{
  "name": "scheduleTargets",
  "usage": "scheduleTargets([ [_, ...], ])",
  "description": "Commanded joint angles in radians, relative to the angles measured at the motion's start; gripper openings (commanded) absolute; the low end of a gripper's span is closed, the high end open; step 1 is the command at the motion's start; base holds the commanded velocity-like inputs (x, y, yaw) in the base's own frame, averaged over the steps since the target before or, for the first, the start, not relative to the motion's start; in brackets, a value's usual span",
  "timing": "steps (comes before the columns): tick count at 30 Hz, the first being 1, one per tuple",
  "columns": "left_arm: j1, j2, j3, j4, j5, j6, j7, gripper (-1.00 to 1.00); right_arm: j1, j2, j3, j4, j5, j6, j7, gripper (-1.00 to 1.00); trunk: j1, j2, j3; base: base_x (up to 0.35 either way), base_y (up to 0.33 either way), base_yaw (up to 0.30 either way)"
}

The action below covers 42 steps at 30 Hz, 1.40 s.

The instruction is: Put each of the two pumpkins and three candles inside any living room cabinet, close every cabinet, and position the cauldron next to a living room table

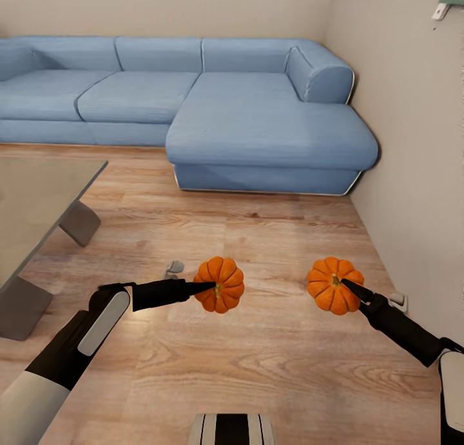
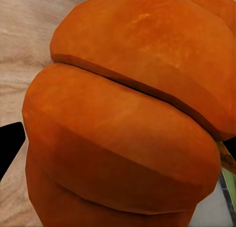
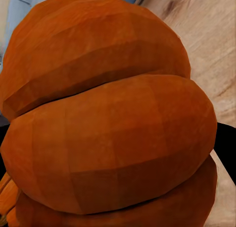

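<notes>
Pumpkins, small, orange and ribbed, were clamped at lower centre: one [image 1: 220, 284] by the left gripper [image 1: 201, 289], one [image 1: 333, 284] by the right gripper [image 1: 348, 285]. Slippage might be caused by shallow fingertip holds.

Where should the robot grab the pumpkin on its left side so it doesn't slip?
Probably around the ribbed middle of the left pumpkin, coming from its side, as the left gripper appears to do now. The belly is widest there, and the stem looks too short to pinch.
</notes>
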Motion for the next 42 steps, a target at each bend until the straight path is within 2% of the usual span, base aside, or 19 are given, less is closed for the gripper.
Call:
scheduleTargets([
  [1,-0.001,0.001,-0.001,0.000,0.004,0.005,0.002,-1.00,-0.001,0.000,-0.002,0.000,0.003,0.006,0.011,-1.00,-0.001,0.000,0.003,0.000,0.000,0.000],
  [42,-0.001,0.001,-0.001,0.004,0.001,0.003,-0.005,-1.00,-0.001,-0.001,-0.003,0.003,0.003,0.006,0.014,-1.00,-0.019,0.010,0.162,0.000,0.000,0.000],
])
